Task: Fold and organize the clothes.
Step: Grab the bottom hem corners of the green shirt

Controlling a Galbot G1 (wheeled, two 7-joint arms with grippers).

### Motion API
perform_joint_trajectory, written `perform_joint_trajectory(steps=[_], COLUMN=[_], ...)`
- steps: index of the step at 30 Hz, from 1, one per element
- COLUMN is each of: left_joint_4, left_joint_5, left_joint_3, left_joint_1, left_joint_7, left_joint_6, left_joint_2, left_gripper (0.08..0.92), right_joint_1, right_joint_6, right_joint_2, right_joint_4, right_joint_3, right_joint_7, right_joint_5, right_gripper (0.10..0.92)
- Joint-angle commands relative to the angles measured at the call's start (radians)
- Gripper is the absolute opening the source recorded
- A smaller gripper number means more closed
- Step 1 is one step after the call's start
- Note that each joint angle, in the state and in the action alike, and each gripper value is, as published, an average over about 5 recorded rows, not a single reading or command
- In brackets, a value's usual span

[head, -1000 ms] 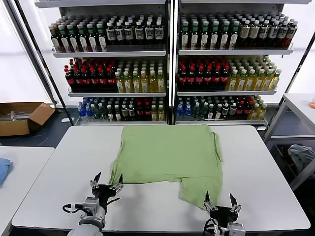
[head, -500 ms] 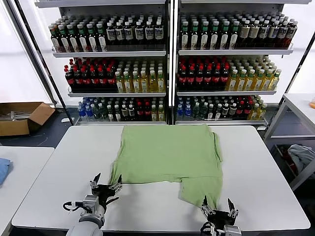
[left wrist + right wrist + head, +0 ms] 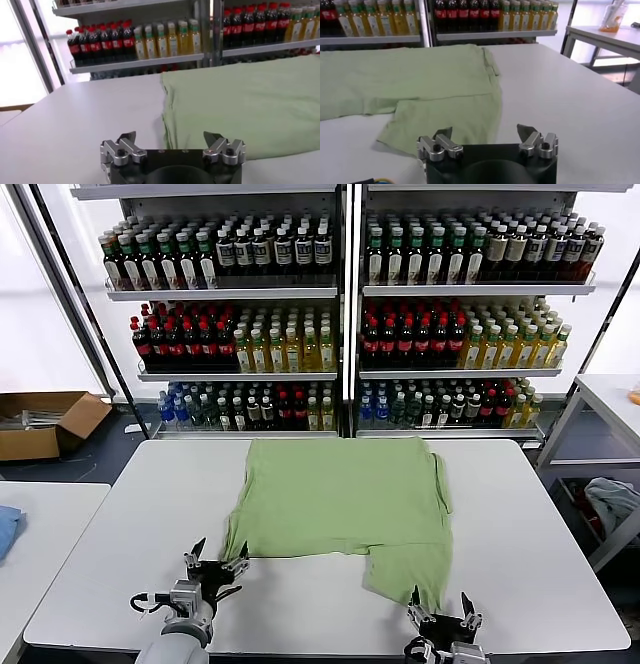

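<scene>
On the white worktop [image 3: 120, 514] before bottle shelves [image 3: 345, 314], we wait between folds: left pincer [image 3: 216, 563] and right pincer [image 3: 438, 612] gape empty at the near edge; next, seize the polo shirt [image 3: 340, 499] hem.

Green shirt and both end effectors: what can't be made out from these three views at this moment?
- Shirt: collar, buttons and any print not visible in any view; only plain fabric shows.
- Right end effector, open: its arm is cut off by the head view's bottom edge.
- Left end effector, open: whether a fingertip touches the shirt's hem is unclear.
- Bottle labels on the shelves: too small to read.
</scene>
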Motion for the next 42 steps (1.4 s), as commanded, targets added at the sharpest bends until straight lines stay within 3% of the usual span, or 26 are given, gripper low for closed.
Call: perform_joint_trajectory(steps=[1,8,12,32,37,42], left_joint_4=[0.007,0.017,0.023,0.028,-0.008,-0.072], left_joint_5=[-0.011,-0.010,-0.008,-0.012,-0.013,-0.019], left_joint_3=[0.005,0.008,0.013,0.020,0.025,0.035], left_joint_1=[0.000,-0.001,0.003,0.015,0.031,0.033], left_joint_7=[0.001,0.001,0.003,0.012,0.016,0.009], left_joint_6=[0.003,0.006,0.009,0.019,-0.005,-0.053], left_joint_2=[0.001,0.003,0.003,-0.007,-0.012,-0.023], left_gripper=[0.823,0.823,0.799,0.237,0.108,0.083], right_joint_1=[0.002,0.000,-0.003,-0.002,0.000,0.008], right_joint_6=[0.001,0.011,0.024,0.043,0.088,0.134], right_joint_2=[0.006,0.012,0.014,0.000,-0.010,-0.022], right_joint_4=[-0.017,-0.039,-0.052,-0.038,-0.021,0.021], right_joint_3=[-0.006,-0.015,-0.019,-0.012,-0.004,0.012], right_joint_7=[0.001,0.001,0.001,-0.011,-0.049,-0.088], right_joint_5=[-0.003,-0.008,-0.010,-0.007,-0.003,0.004], right_gripper=[0.823,0.816,0.752,0.165,0.108,0.108])
